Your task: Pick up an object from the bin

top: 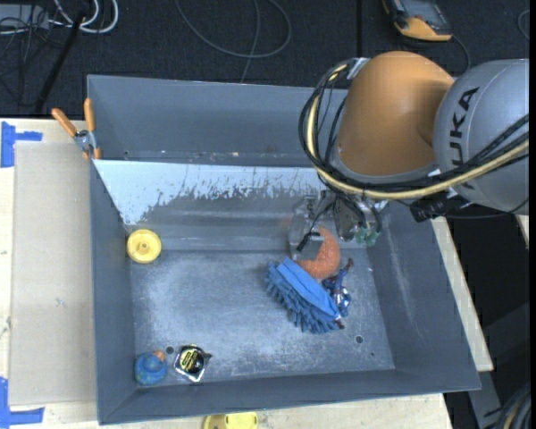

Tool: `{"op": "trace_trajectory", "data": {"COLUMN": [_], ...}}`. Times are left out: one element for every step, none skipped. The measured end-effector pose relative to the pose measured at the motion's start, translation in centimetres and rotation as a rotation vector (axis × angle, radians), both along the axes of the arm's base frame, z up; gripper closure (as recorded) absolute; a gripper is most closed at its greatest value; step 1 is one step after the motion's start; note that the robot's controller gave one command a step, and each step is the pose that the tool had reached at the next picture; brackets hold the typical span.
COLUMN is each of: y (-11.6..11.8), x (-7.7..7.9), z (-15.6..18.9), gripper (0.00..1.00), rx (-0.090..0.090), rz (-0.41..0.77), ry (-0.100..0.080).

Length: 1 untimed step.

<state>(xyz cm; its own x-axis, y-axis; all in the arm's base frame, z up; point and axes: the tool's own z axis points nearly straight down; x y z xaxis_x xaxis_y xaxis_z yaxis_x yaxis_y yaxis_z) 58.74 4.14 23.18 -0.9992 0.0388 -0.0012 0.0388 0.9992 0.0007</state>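
Grey metal bin (116, 329) viewed from above, with the arm entering from the right.

Front left corner: a small blue rounded toy (149, 368) and, just beside it, a black-and-yellow tape measure (190, 362). Any print on the tape measure's face is too small to read.

Right of centre on the floor: a blue brush (302, 293) with a fringe of bristles, lying aslant. Its upper end touches or overlaps an orange ball (322, 257) just behind it.

The hand (326, 233) hangs directly over the orange ball, at the foot of the far wall, with its tip at the ball's upper edge. Whether the hand is released or clenched on the ball cannot be told, since the wrist and cables cover it.

Left side, well apart from the rest: a yellow disc (144, 246) lying flat near the left wall.

Above the hand: the arm's orange cover (389, 114), ringed by black and yellow cables (317, 141). On the grey housing (491, 132) to its right, the maker's lettering "KUKA" runs slantwise and is partly crossed by the cables.
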Motion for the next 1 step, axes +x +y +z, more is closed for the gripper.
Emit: {"op": "trace_trajectory", "data": {"y": [0.0], "x": [0.0], "z": [0.0], "gripper": [0.0], "rx": [0.0], "rz": [0.0], "ry": [0.0]}}
